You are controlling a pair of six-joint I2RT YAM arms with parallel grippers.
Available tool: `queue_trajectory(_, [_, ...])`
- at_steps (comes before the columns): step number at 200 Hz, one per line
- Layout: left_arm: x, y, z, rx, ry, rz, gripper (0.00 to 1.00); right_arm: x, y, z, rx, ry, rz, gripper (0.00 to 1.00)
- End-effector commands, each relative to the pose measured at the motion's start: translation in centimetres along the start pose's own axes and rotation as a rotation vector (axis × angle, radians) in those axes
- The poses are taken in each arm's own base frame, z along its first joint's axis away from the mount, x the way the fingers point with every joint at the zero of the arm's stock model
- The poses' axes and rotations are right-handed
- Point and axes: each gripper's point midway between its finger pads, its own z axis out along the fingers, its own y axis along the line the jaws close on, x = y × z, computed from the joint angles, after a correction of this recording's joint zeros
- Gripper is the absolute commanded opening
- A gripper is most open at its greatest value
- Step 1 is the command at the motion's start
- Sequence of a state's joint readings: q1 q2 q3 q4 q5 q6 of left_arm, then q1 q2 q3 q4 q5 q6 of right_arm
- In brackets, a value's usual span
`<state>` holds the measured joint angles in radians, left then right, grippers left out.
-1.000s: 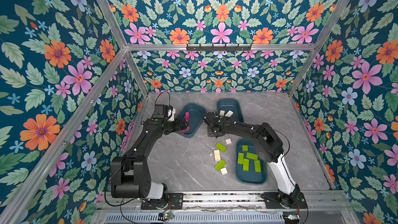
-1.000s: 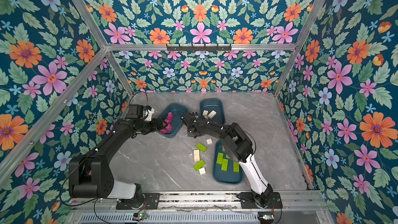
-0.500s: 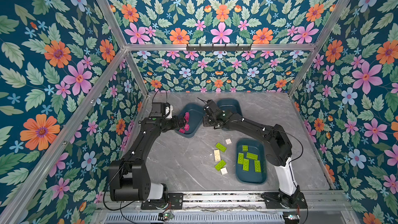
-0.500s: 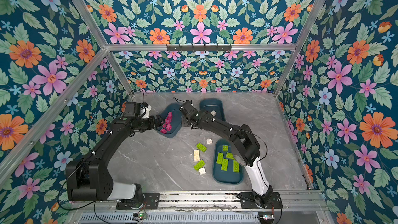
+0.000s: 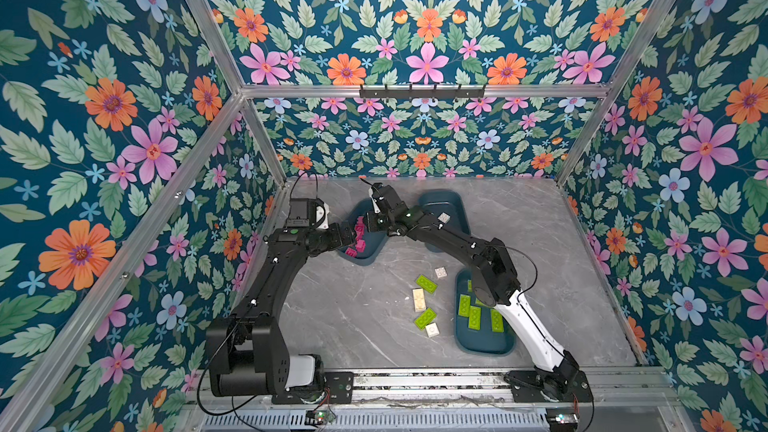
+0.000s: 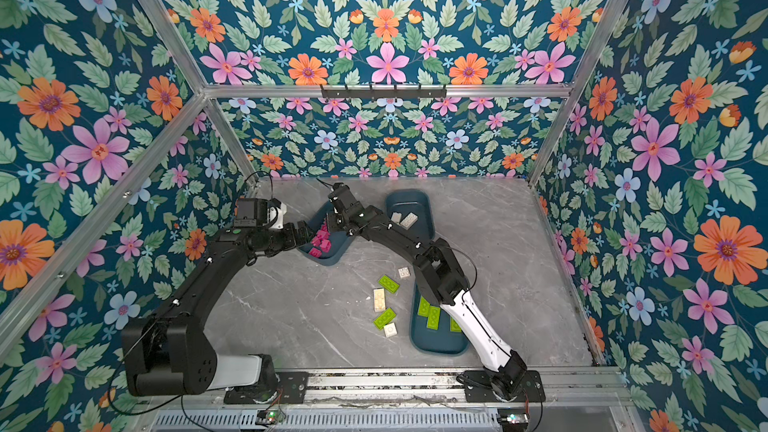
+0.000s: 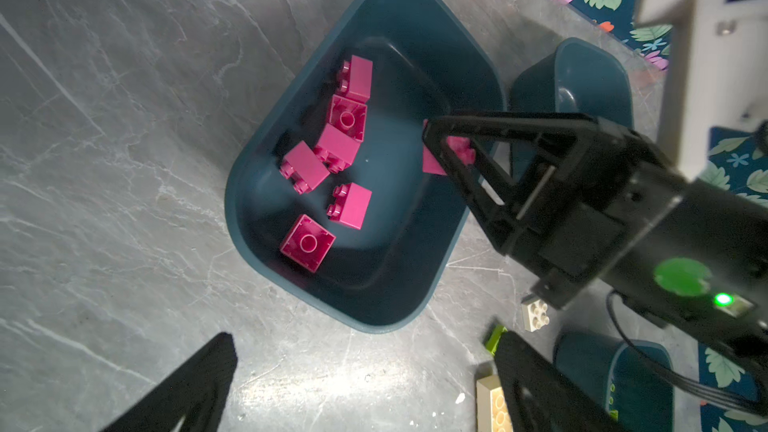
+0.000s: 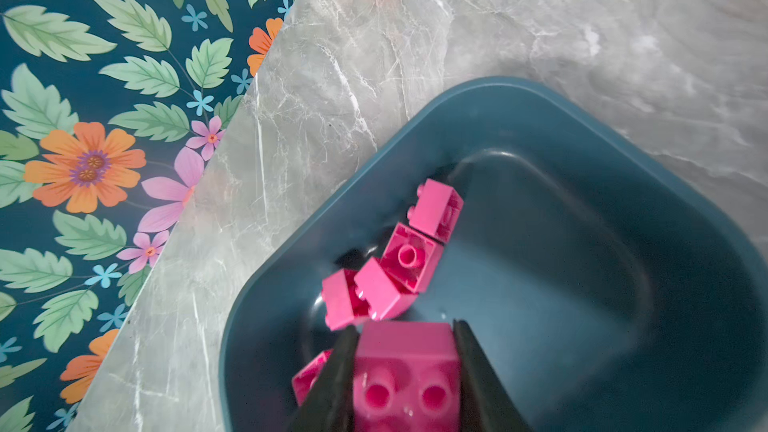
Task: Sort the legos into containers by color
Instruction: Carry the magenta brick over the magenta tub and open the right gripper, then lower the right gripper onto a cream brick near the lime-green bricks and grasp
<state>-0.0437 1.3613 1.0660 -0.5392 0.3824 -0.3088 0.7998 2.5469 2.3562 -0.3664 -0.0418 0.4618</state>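
Note:
Between the fingers of my right gripper (image 8: 405,338) sits a pink lego (image 8: 407,367), both fingers against its sides, held just above the far-left teal container (image 8: 582,243). Several pink legos (image 7: 349,205) lie in that container (image 7: 232,201). My left gripper (image 7: 365,338) is open and empty over the edge of the same container (image 5: 374,253). In both top views the two grippers meet over it. A far container (image 6: 409,201) holds white legos (image 6: 405,220). The near-right container (image 5: 482,347) holds green legos (image 5: 473,313).
Loose on the marble table left of the green container lie two green legos (image 5: 426,283) (image 5: 425,317), a cream oblong one (image 5: 419,300) and two small white ones (image 5: 440,272) (image 5: 432,329). Floral walls close in three sides. My right arm (image 5: 457,243) crosses above the white container.
My right gripper has swung left and farther back from the table's middle to above the container of pink legos, carrying the pink lego. My left arm has barely moved and stays open.

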Motion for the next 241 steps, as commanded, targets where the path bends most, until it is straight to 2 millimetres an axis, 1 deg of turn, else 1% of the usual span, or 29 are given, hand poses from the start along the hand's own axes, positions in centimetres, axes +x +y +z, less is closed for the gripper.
queue_trajectory(1, [0.1, 0.3, -0.1, -0.011, 0.0, -0.006, 1.0, -0.6, 0.2, 0.6, -0.022, -0.005, -0.002, 0.4])
queue_trajectory(16, [0.3, 0.4, 0.0, -0.011, 0.004, -0.008, 1.0, -0.7, 0.0, 0.8, -0.011, -0.002, 0.003, 0.45])
queue_trajectory(38, [0.6, 0.4, 0.2, -0.007, 0.011, -0.01, 1.0, -0.8, -0.1, 0.2, -0.001, 0.003, -0.004, 0.56])
queue_trajectory(49, [0.7, 0.5, 0.2, -0.007, 0.012, -0.012, 1.0, -0.9, -0.1, -0.6, 0.006, 0.003, -0.008, 0.59])
queue_trajectory(65, [0.7, 0.4, 0.3, -0.006, 0.01, -0.014, 1.0, -0.8, 0.2, -2.1, -0.003, 0.014, -0.021, 0.61])
queue_trajectory(74, [0.6, 0.5, 0.3, -0.005, 0.008, -0.017, 1.0, -0.3, 0.3, -2.9, -0.01, 0.035, -0.029, 0.62])
queue_trajectory(85, [0.5, 0.3, 0.3, 0.002, 0.005, -0.018, 1.0, 0.3, 0.4, -4.4, -0.015, 0.059, -0.031, 0.63])
queue_trajectory(87, [0.5, 0.3, 0.3, 0.003, 0.006, -0.018, 1.0, 0.7, 0.4, -4.5, -0.014, 0.07, -0.031, 0.63])
queue_trajectory(102, [0.5, 0.2, 0.4, 0.009, 0.007, -0.022, 1.0, 2.0, 0.5, -6.8, -0.019, 0.105, -0.03, 0.64])
queue_trajectory(134, [0.7, 0.2, 0.8, 0.023, 0.018, -0.035, 1.0, 6.4, -0.2, -11.7, 0.018, 0.204, 0.034, 0.66])
queue_trajectory(145, [0.7, 0.2, 0.9, 0.022, 0.02, -0.036, 1.0, 8.1, -0.7, -13.3, 0.054, 0.241, 0.059, 0.67])
queue_trajectory(159, [0.6, 0.2, 0.9, 0.021, 0.017, -0.035, 1.0, 10.4, -2.0, -15.1, 0.158, 0.296, 0.094, 0.7])
queue_trajectory(178, [0.6, 0.1, 1.0, 0.029, 0.019, -0.04, 1.0, 12.6, -2.6, -17.3, 0.245, 0.32, 0.126, 0.73])
queue_trajectory(189, [0.5, 0.0, 1.0, 0.034, 0.02, -0.041, 1.0, 13.9, -2.8, -18.2, 0.281, 0.343, 0.157, 0.73])
queue_trajectory(202, [0.6, -0.1, 1.1, 0.039, 0.023, -0.043, 1.0, 15.4, -3.1, -18.8, 0.306, 0.37, 0.209, 0.74])
queue_trajectory(217, [0.6, -0.1, 1.1, 0.041, 0.023, -0.044, 1.0, 16.7, -3.3, -19.0, 0.317, 0.387, 0.25, 0.74])
queue_trajectory(241, [0.7, -0.2, 1.1, 0.045, 0.023, -0.046, 1.0, 18.7, -3.7, -18.8, 0.345, 0.428, 0.276, 0.74])
